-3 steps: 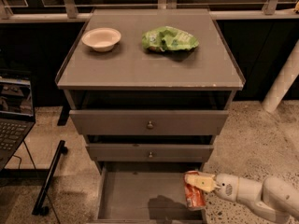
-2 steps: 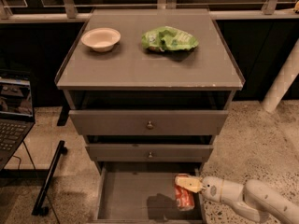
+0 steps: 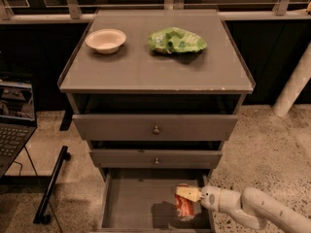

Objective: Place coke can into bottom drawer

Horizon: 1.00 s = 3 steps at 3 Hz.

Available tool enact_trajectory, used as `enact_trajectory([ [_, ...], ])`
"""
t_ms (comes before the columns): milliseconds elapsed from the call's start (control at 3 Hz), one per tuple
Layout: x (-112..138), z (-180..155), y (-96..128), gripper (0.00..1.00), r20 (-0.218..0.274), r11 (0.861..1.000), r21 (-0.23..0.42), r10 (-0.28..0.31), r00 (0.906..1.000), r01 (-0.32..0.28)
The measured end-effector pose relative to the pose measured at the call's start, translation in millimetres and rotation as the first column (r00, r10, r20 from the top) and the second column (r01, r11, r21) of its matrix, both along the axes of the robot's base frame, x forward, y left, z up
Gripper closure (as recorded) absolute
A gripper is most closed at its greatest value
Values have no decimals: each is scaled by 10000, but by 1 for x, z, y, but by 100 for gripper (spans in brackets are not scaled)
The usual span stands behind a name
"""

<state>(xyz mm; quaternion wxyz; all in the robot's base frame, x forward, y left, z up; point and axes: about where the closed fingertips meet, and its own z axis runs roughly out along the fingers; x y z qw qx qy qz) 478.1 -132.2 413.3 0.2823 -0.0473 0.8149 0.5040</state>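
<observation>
The pincer is low at the right side of the picture, over the open bottom drawer, which is a wide, shallow grey tray pulled out from the grey cabinet. It is clenched on the small red-orange aluminium coke can. One cream-coloured finger lies across the upper part of the can, and the other finger is hidden behind it.

The coke can stands upright inside the bottom drawer, near its right wall, and it throws a dark shadow to the left on the flat floor of the drawer. I cannot tell if the bottom of the can touches this floor. The white rounded arm comes from the lower right corner.

The two upper grey drawers are closed, and each has a small round knob. On the grey counter above them sit a shallow white bowl on the left and a wrinkled green chip bag on the right, well apart. An open black laptop is at the left edge.
</observation>
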Motion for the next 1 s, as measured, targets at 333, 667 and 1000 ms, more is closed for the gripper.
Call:
enact_trajectory([
  [333, 15, -32, 2, 100, -332, 9984, -270, -516, 9981, 507],
  [667, 47, -80, 21, 100, -260, 9890, -1340, -672, 9974, 632],
  [1000, 70, -123, 34, 100, -254, 9606, -2735, -581, 9980, 490],
])
